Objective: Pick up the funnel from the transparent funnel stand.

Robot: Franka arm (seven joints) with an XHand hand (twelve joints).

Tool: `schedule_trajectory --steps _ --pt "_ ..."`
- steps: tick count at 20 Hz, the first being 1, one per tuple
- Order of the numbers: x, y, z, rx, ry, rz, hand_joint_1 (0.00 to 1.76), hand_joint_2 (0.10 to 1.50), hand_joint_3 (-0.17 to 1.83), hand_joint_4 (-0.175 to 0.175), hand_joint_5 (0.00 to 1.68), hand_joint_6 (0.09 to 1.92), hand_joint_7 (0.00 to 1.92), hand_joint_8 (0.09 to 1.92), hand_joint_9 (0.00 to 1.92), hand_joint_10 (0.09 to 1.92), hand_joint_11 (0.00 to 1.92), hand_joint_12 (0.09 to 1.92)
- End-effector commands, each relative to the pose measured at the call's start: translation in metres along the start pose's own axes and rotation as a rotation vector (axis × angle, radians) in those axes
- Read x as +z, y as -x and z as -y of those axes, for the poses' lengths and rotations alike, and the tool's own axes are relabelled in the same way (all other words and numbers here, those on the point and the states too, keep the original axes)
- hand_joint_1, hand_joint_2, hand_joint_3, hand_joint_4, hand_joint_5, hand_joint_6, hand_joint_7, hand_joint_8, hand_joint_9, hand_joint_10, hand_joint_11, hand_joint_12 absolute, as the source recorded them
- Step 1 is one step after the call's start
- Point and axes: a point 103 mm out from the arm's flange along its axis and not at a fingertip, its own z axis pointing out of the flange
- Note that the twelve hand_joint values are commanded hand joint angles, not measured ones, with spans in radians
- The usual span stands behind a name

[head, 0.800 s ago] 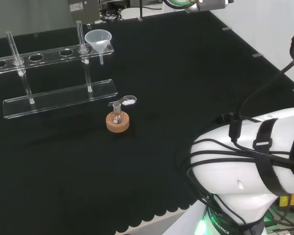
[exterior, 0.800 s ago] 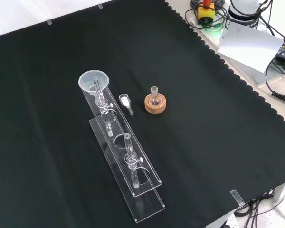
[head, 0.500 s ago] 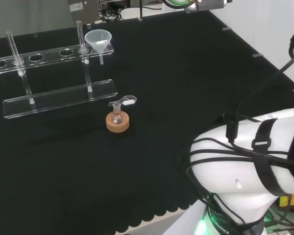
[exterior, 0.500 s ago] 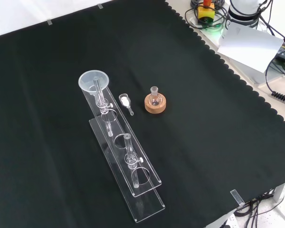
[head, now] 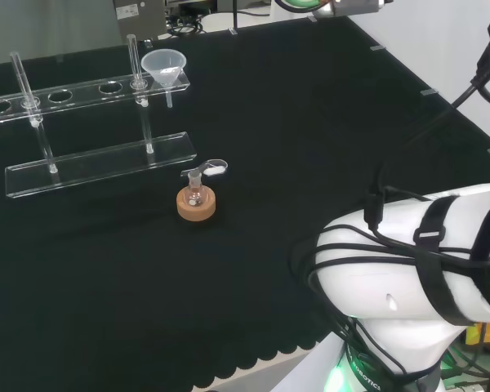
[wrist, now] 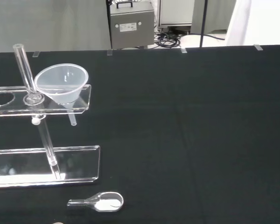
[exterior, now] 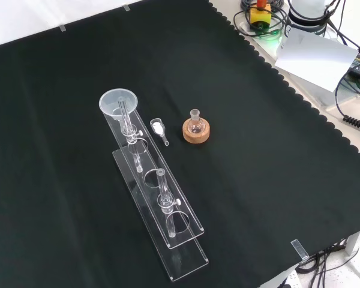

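Funnel (head: 164, 64) sits in the transparent funnel stand (head: 98, 167); whether the fingers are open cannot be told.

Clear funnel (head: 165, 64), black cloth (exterior: 258, 150), tan cork ring (exterior: 196, 131), seemingly white powder.

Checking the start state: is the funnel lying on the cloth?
No, the funnel sits upright in the end hole of the clear stand.

a small flask (exterior: 195, 120) (on a cork ring (exterior: 196, 131)) beside a scoop (exterior: 158, 128).
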Motion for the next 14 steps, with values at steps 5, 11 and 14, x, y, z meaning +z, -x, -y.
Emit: schedule_trajectory --steps 5,11,14 --pt "0.016 -0.007 -0.056 0.003 -0.035 0.005 0.0 1.2 0.38 0.001 0.18 0.09 0.0 0.43 0.12 0.62 0.0 1.33" --pt "0.046 -0.017 -0.12 -0.043 -0.065 0.013 0.01 1.22 0.33 -0.004 0.2 0.09 0.01 0.44 0.13 0.64 0.0 1.33" --pt "0.06 -0.032 -0.155 -0.083 -0.093 0.016 0.03 1.21 0.32 -0.007 0.21 0.09 0.01 0.44 0.13 0.64 0.0 1.33"
